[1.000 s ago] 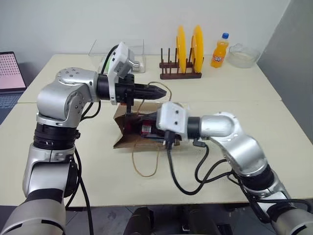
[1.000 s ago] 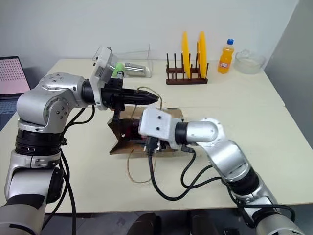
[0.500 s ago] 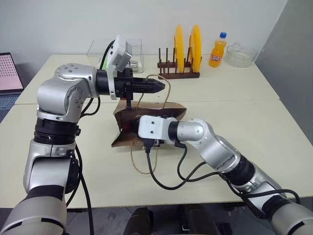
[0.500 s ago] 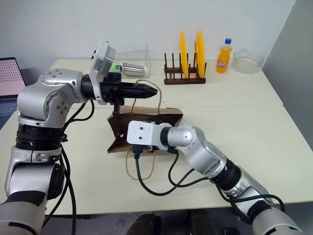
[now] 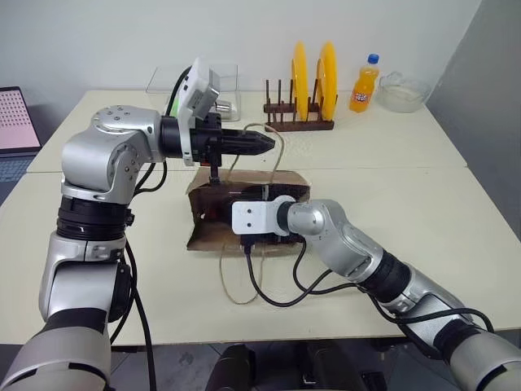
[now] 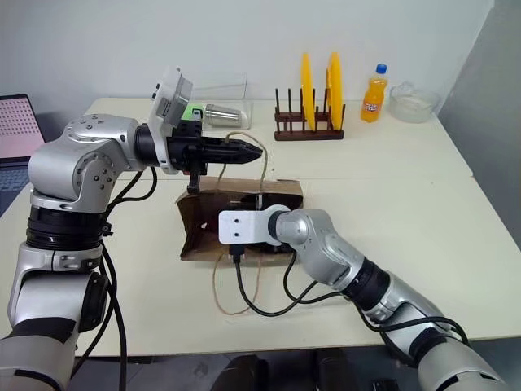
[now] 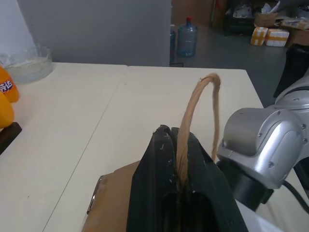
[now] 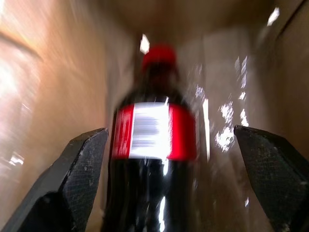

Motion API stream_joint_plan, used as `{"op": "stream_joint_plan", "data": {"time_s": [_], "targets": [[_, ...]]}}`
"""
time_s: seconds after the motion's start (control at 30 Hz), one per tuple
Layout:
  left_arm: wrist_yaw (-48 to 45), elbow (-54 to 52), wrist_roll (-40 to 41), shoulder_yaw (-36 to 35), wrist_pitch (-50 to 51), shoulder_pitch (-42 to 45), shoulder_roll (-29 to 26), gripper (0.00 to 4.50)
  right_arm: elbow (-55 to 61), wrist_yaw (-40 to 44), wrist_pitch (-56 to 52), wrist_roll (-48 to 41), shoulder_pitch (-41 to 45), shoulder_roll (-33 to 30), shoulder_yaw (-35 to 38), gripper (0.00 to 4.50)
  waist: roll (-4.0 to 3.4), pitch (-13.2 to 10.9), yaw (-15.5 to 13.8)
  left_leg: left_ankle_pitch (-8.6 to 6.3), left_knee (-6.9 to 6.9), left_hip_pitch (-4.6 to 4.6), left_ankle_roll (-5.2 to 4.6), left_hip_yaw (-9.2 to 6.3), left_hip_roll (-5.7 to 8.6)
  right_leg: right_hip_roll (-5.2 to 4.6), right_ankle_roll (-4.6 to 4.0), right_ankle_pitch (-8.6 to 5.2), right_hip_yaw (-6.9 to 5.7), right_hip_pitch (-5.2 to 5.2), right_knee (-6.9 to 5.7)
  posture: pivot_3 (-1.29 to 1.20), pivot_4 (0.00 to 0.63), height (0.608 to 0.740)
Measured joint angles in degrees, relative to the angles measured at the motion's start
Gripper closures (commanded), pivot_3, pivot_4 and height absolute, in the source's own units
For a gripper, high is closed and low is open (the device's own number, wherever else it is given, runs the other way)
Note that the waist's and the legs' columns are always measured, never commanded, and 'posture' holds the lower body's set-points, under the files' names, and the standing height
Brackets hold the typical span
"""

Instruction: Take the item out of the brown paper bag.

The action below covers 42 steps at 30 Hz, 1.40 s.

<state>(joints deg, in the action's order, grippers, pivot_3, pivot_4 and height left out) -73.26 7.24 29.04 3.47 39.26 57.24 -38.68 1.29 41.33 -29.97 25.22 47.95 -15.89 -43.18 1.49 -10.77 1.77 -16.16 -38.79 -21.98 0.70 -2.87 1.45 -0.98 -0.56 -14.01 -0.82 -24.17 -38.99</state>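
Left and right eye views: the brown paper bag (image 5: 244, 213) lies on its side on the table (image 5: 456, 212), mouth toward the robot. The left gripper (image 5: 262, 143) hovers above it, fingers closed on one twisted-cord handle (image 5: 279, 155), holding the mouth up. The right gripper is buried in the bag; a second ago its wrist sat higher and further out, so it has reached deeper.

Left wrist view: the black fingers (image 7: 166, 164) pinch the handle, which loops upward.

Right wrist view: the cola bottle (image 8: 153, 145), red cap and label, lies inside the bag between the right gripper's (image 8: 171, 164) fingers, now spread wide on either side without touching it. Closing on the bottle appears to be the next step.
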Motion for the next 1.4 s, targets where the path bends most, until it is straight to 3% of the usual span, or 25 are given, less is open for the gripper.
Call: {"op": "stream_joint_plan", "data": {"time_s": [0.43, 0.57, 0.8, 1.1, 1.4], "targets": [[-0.09, 0.02, 0.01, 0.0, -1.0, 0.0, 0.14, 4.5, -7.95, 3.67, 2.85, 5.25, 2.1, 1.23, -1.15, 0.04, 0.0, 0.0, 0.03, 0.0, 0.0, 0.03, 0.0, -0.01, 0.0, 0.0, 0.0, 0.0, 0.0, 0.01, 0.0, 0.0, 0.15, 0.74], [-0.19, 0.02, -0.02, 0.0, -1.45, -0.07, 0.14, 4.5, -9.66, 3.65, 4.09, 5.97, 2.31, 1.87, -1.05, 1.32, 0.0, 0.0, 0.04, 0.0, 0.0, 0.04, 0.0, -0.01, 0.0, 0.0, 0.0, 0.0, 0.0, 0.02, -0.01, 0.0, 0.15, 0.74], [-0.01, 0.11, -0.78, 0.03, -2.93, -0.7, 0.11, 4.5, -8.12, 5.93, 4.57, 5.98, 1.96, 1.42, 0.02, 1.45, 0.0, 0.0, 0.03, 0.0, 0.0, 0.0, 0.01, -0.01, 0.0, 0.0, 0.0, 0.0, 0.0, 0.0, 0.0, 0.0, 0.15, 0.74], [0.53, 4.58, -4.77, 0.85, -8.3, -0.68, 0.7, 4.5, 3.8, 15.89, 0.82, -4.78, 1.59, 0.71, 8.64, 1.45, -0.01, 0.0, -0.03, 0.0, 0.0, -0.01, 0.0, -0.03, 0.0, 0.0, 0.0, 0.0, -0.03, -0.02, 0.0, 0.0, 0.15, 0.74], [1.96, 9.03, -7.81, 0.85, -11.54, -0.23, 1.61, 4.5, 9.26, 23.81, 2.5, -22.43, 2.1, -1.37, 18.68, 1.45, -0.01, -0.01, -0.07, -0.01, 0.0, -0.01, -0.02, -0.03, 0.0, 0.0, 0.0, 0.01, -0.04, -0.01, 0.01, 0.0, 0.15, 0.74]]}}
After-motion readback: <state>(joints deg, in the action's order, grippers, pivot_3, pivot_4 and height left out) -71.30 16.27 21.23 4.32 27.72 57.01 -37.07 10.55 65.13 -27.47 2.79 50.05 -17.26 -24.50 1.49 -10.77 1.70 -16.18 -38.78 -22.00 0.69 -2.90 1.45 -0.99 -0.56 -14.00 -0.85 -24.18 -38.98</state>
